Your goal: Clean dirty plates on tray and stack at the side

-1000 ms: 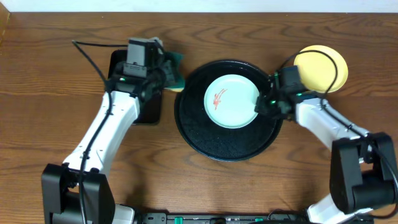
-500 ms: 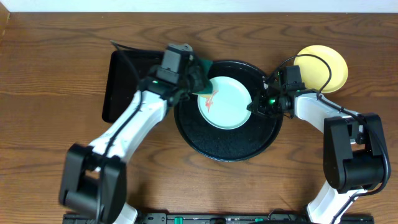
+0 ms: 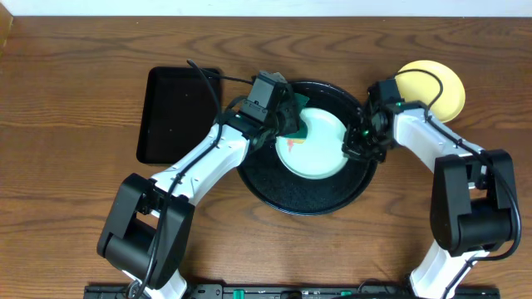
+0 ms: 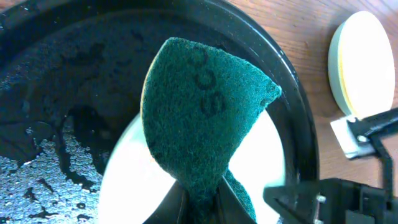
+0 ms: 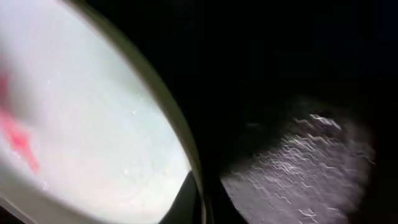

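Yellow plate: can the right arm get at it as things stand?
Probably not yet. The right end effector is shut on the mint plate rim. The yellow plate lies close beside that arm, so reach looks easy once freed.

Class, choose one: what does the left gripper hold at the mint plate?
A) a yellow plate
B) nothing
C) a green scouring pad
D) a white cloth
C: the left wrist view shows the left gripper shut on a green scouring pad in front of the mint plate.
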`<state>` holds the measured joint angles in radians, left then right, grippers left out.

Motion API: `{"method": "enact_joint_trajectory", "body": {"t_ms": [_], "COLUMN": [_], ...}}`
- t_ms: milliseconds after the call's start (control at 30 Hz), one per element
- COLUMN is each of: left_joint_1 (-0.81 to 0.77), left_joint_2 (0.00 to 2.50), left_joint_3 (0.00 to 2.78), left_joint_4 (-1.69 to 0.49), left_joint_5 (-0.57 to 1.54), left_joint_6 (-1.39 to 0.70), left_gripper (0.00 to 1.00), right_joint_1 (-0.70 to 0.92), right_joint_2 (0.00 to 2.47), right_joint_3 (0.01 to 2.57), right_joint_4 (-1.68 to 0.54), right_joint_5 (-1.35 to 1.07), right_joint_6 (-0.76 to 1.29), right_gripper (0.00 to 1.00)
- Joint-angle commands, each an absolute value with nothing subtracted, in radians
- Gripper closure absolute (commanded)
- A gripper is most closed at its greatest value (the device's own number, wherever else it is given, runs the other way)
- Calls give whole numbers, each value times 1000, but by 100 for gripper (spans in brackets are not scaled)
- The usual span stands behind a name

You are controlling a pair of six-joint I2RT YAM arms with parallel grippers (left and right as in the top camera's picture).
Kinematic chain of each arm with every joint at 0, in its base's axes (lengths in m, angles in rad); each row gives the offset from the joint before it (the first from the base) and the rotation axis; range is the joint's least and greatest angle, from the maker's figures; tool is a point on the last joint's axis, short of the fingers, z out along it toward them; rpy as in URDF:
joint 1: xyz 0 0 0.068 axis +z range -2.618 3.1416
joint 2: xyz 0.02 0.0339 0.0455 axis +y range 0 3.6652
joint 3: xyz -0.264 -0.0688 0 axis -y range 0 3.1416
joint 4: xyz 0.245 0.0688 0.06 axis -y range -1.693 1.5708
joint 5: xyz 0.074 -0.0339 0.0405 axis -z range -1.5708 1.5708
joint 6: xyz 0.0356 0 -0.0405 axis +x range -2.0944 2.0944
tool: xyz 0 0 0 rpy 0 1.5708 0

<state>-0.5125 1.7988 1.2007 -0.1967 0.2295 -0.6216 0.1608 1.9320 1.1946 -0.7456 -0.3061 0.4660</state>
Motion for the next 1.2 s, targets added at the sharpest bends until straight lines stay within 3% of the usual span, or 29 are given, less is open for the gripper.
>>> {"method": "enact_joint_trajectory", "body": {"t_ms": [0,767,1167], "left_joint_1": [-512,-562,-562], "left_joint_2": [1798,1804,1964], "left_joint_3": [1198,1198,1198], "left_joint_4": [-188,-192,-169], "left_joint_5": [192,186,198], "left_joint_6": [-619,-627,-743], "left_gripper": [92,92,92], "right_joint_1": [176,316,316], "right_joint_2": [1968,1970,1970], "right_joint_3": [1266,1300,1292], "right_joint_4": [-823,-672,-681], "right_joint_5": [-78,-80,-80], "right_joint_6": [436,436,437], "right_gripper": [99,99,99]}}
